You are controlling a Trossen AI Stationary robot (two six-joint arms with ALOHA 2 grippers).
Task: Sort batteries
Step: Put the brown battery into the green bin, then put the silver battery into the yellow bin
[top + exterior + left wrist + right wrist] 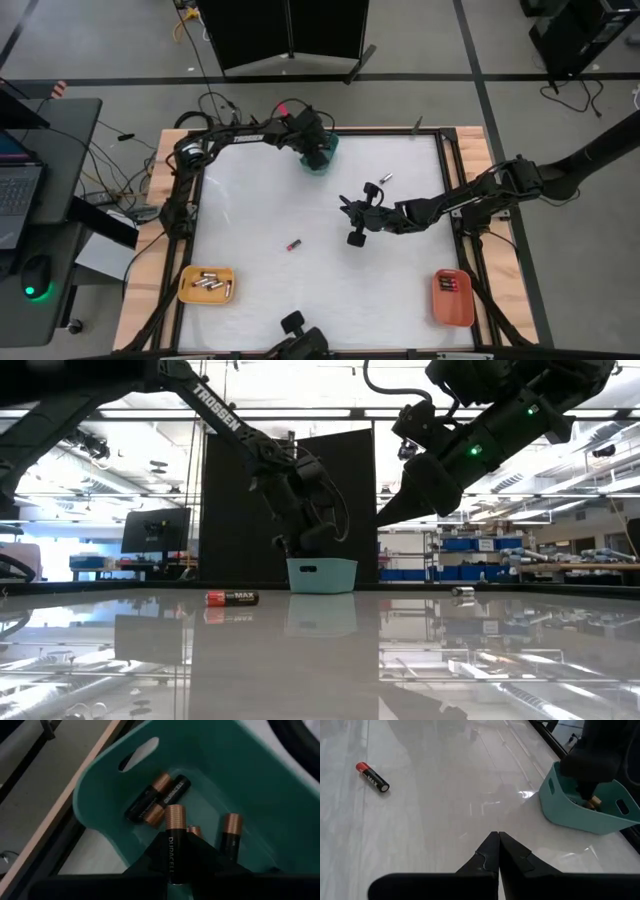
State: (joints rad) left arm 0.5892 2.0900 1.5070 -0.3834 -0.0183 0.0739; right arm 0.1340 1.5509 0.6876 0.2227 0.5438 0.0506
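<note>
My left gripper (174,870) is at the table's far edge, over the teal bin (322,157), shut on a black, copper-topped battery (174,842). Several like batteries (155,800) lie on the bin's floor. My right gripper (498,840) is shut and empty above the table's middle (356,218). A red-ended black battery (294,244) lies on its side on the table; it also shows in the right wrist view (372,777) and the low view (232,598). A small silvery battery (385,179) lies toward the far right. My left gripper pinches the battery's black body (172,862) between its two fingers. The battery lies along the fingers, and its copper end (175,815) sticks out past the fingertips. The fingers point down into the teal bin from above. The battery is above the batteries on the bin's floor.
A yellow tray (186,290) with several batteries sits at the near left corner. An orange-red tray (445,305) with batteries sits at the near right corner. A black frame rims the white table. The teal bin also shows in the low view (321,574).
</note>
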